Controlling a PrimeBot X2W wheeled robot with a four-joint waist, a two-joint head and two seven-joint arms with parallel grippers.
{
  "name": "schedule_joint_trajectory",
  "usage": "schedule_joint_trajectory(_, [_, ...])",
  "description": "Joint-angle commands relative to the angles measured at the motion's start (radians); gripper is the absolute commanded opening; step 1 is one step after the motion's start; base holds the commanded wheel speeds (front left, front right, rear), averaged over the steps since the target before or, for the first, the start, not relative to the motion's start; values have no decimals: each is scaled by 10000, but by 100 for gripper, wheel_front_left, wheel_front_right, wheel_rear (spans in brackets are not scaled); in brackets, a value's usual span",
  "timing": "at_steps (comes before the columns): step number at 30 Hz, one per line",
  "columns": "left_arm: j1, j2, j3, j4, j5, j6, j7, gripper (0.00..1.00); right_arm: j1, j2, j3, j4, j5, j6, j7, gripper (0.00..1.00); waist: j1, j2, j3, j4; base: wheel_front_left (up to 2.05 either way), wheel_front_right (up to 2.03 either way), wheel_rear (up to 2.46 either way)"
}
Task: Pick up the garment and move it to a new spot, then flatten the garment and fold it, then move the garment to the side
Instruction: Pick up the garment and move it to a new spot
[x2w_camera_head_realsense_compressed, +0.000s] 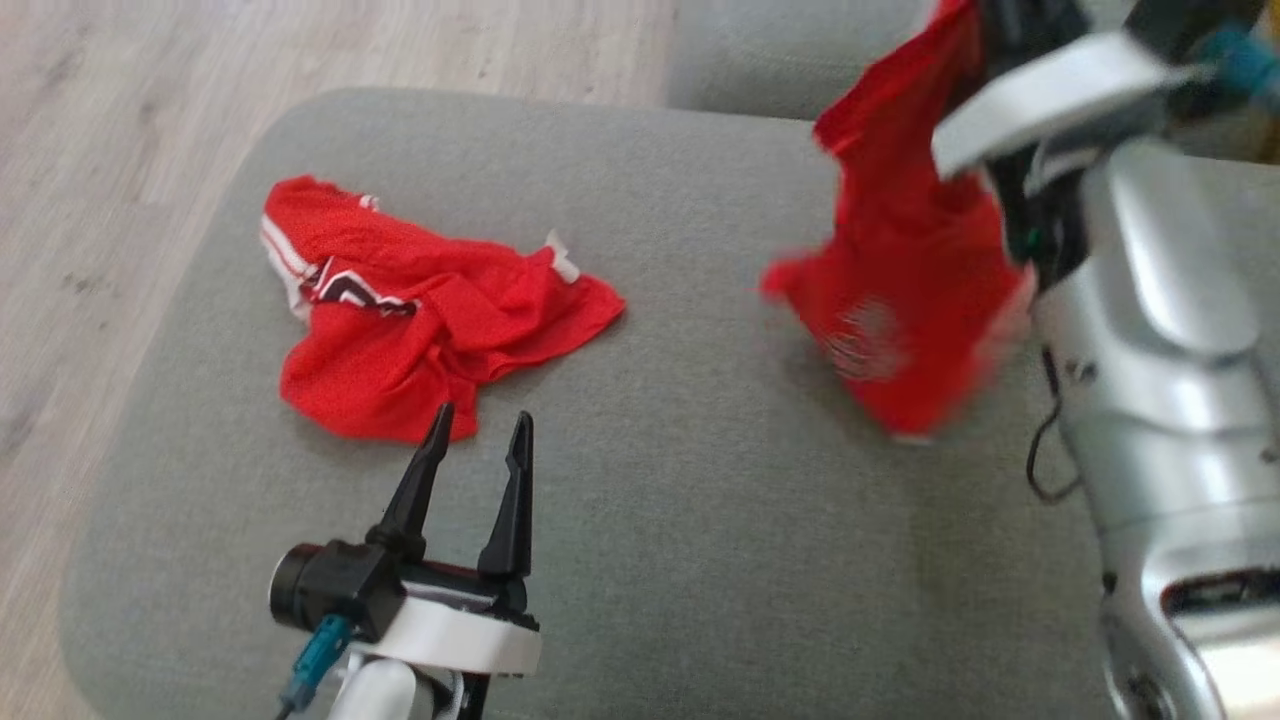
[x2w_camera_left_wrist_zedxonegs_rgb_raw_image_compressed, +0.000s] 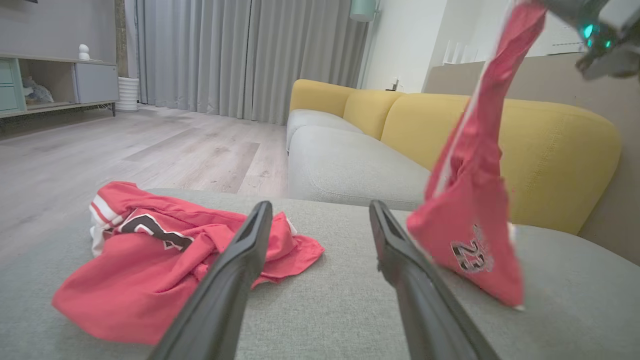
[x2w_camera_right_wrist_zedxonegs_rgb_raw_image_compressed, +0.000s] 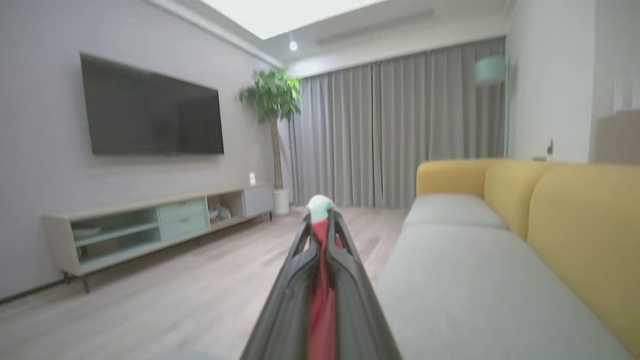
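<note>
number 23 printed in dark digits on the hanging red garment (x2w_camera_left_wrist_zedxonegs_rgb_raw_image_compressed: 472, 215)

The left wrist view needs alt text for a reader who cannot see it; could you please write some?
A red garment marked 23 hangs in the air at the right, above a grey cushion. A second, crumpled red jersey lies on the cushion at the left, beyond the open left pincer. A yellow sofa back stands behind.
</note>
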Motion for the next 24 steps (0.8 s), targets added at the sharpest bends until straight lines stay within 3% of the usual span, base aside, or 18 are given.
schedule_joint_trajectory(1, [-223,5,388,-342,86,37,-91,100,-565,83,38,-550,197,-7,106,0,2,0,-200,-273,0,0,0])
schedule_joint_trajectory(7, [-140,5,450,-495,162,40,-92,100,-468,18,-1228,-1423,-77,-7,805,0,2,0,-216,-652,0,0,0])
schedule_joint_trajectory(8, [-169,5,464,-547,185,30,-92,100,-96,-207,-2095,-1700,-378,-7,1123,0,2,0,-129,-735,0,0,0])
schedule_joint_trajectory(9, [-169,5,464,-547,185,30,-92,100,-96,-207,-2095,-1700,-378,-7,1123,0,2,0,-129,-735,0,0,0])
schedule_joint_trajectory(15, [-376,5,454,-607,245,-55,-92,100,1576,-1320,-4361,-1208,-1739,-7,2051,0,2,0,351,-876,0,0,0])
schedule_joint_trajectory(16, [-425,5,444,-597,252,-75,-92,100,1797,-1524,-4767,-958,-2180,-7,1990,100,2,0,434,-886,0,0,0])
schedule_joint_trajectory(19, [-563,5,413,-541,277,-138,-92,100,2139,-1666,-6024,-352,-3514,-7,1701,100,2,0,594,-913,0,0,0])
schedule_joint_trajectory(24, [-638,5,481,-486,341,-183,-92,100,1863,-687,-6847,-156,-4443,-7,860,100,2,0,653,-1099,0,0,0])
